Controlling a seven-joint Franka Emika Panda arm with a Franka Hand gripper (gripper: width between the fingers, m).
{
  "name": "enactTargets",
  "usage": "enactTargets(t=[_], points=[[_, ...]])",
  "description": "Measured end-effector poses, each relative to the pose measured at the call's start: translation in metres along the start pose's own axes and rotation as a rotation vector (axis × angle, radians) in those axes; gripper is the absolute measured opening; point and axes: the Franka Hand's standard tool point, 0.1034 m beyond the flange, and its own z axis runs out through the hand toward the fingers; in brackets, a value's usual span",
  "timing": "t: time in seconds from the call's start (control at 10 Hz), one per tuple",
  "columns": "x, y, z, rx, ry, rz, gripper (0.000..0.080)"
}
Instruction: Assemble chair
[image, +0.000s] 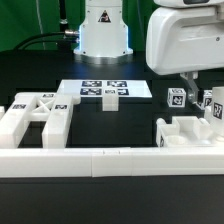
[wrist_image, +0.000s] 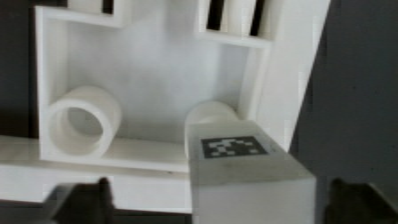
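Post pick-up: gripper (image: 196, 92) is spread wide around the post (wrist_image: 233, 160) (nothing gripped), by the frame (wrist_image: 151, 70); closing is needed next.

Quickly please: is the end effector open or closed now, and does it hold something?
End effector: open; the tagged white post sits between its jaws, with a gap showing, so it is not clamped.

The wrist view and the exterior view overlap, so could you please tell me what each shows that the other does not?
Only the wrist view: close up, a tagged square post between the open gripper. Only the exterior view: the X-braced panel, the marker board, the border rail and the robot base. Both: the gripper over white chair pieces, on the exterior view's right.
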Motion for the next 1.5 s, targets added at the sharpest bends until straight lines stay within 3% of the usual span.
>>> enactTargets(t=[0.2, 0.4, 0.7, 1.0, 1.5], points=[[-0.0001, 0.0, 0.0002, 0.0, 0.0, 0.012, 0.0284], [-0.0001, 0.0, 0.0002, 0.0, 0.0, 0.024, 0.0285], [0.0037, -0.001, 0.0015, 0.057, 0.031, 0.406, 0.0285], [0.0053, -0.0037, 0.002, 0.091, 0.031, 0.805, 0.0285], [0.0061, -0.0049, 0.0017, 0.107, 0.018, 1.122, 0.0285]])
